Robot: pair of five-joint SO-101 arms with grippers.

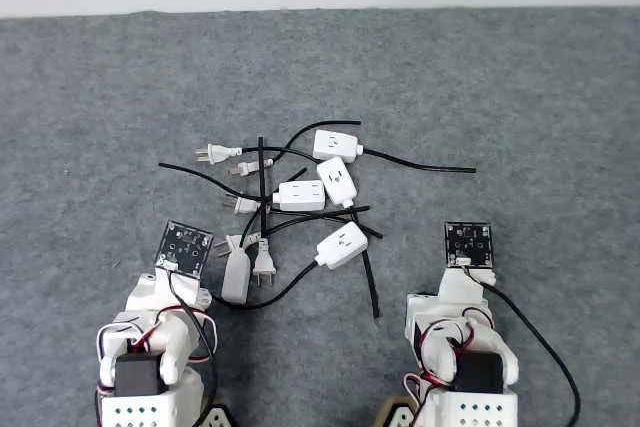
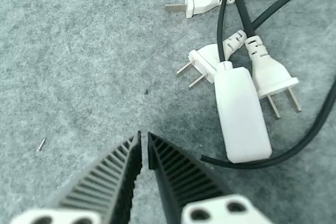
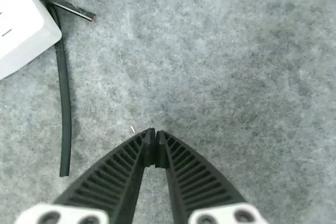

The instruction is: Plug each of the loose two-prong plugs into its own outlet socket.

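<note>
Starting this well looks to mean picking the least tangled pair first, since no plug is seated yet and both arms sit at the near edge of the grey table point(image 1: 520, 97). The left gripper point(image 2: 144, 136) has its ribbed black jaws pressed together on nothing, just short of the nearest plug point(image 2: 273, 77). That plug lies flat with its two prongs pointing toward the arms, beside an oblong white block point(image 2: 241, 114). The good move, as I judge it, is to open wide and come down over that plug's moulded body across its flat faces. The prongs should be left wholly free so they can be lined up with the slots. The right gripper point(image 3: 155, 131) is likewise closed and empty, over bare cover near the closest socket point(image 3: 21, 30). It seems best placed to pin that socket so it does not slide when the prongs push in. The other plugs point(image 1: 208, 153) and sockets point(image 1: 333, 144) lie in a loose heap at the table's middle, crossed by black cords point(image 1: 420, 164). The plugs are smooth white plastic, flaring from a ribbed neck, with thin bright metal prongs. The sockets are rounded glossy blocks. The cords are thin and rubbery-looking, likely to tug a held plug askew, and the table cover is fuzzy and should grip a little.
</note>
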